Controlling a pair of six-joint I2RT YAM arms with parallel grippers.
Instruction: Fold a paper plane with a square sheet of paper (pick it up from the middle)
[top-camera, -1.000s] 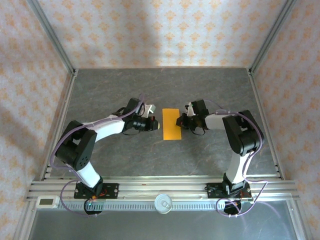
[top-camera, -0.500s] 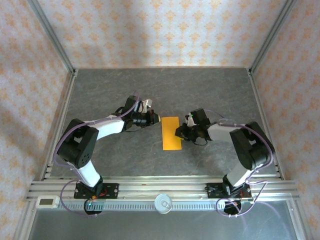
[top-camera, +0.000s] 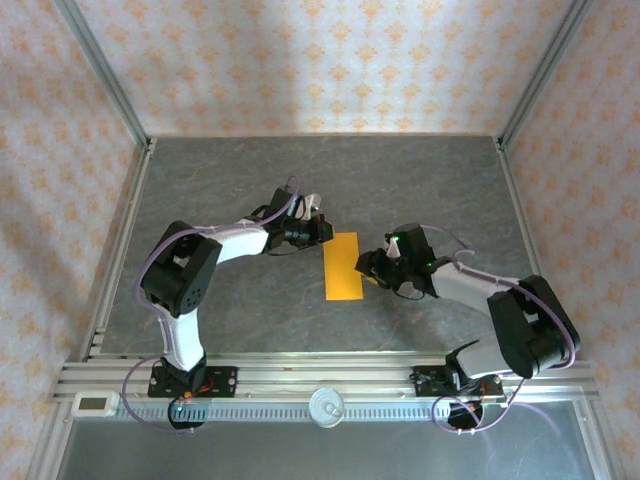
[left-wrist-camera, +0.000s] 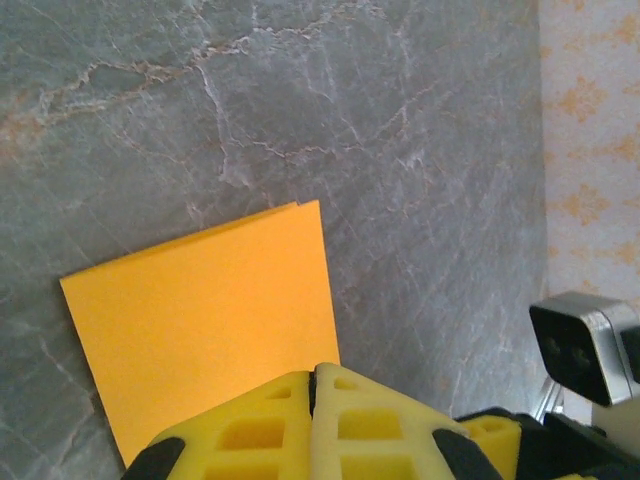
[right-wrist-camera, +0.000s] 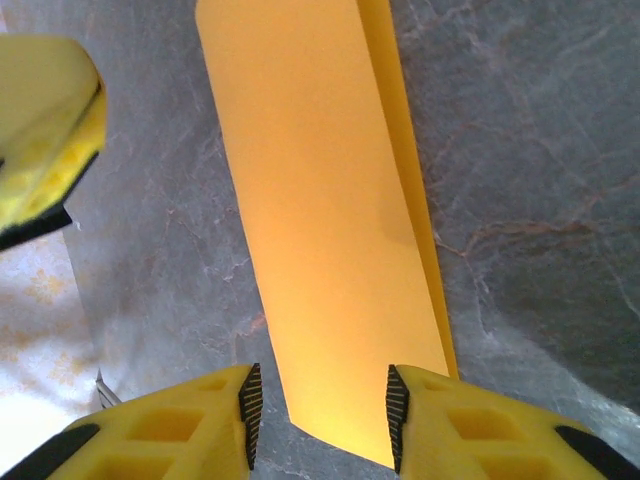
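Note:
The square sheet of paper (top-camera: 342, 265) is bright orange and lies folded in half as a narrow strip in the middle of the table. In the right wrist view, the sheet (right-wrist-camera: 320, 220) has its top layer slightly offset from the lower one along the right edge. My left gripper (top-camera: 322, 232) is shut and empty, its tips (left-wrist-camera: 313, 372) over the strip's far left corner (left-wrist-camera: 200, 320). My right gripper (top-camera: 366, 268) is open beside the strip's right edge. Its fingers (right-wrist-camera: 320, 415) stand either side of the strip's near end without pinching it.
The dark marbled tabletop (top-camera: 230, 180) is walled by patterned panels with metal posts. An aluminium rail (top-camera: 320, 385) runs along the near edge by the arm bases. A yellow finger of the left gripper (right-wrist-camera: 45, 130) sits at the top left of the right wrist view.
The right gripper has opened and let go of the paper, drawing toward the near right. The strip has slid slightly nearer. The left gripper, still shut, has moved right to the strip's far corner.

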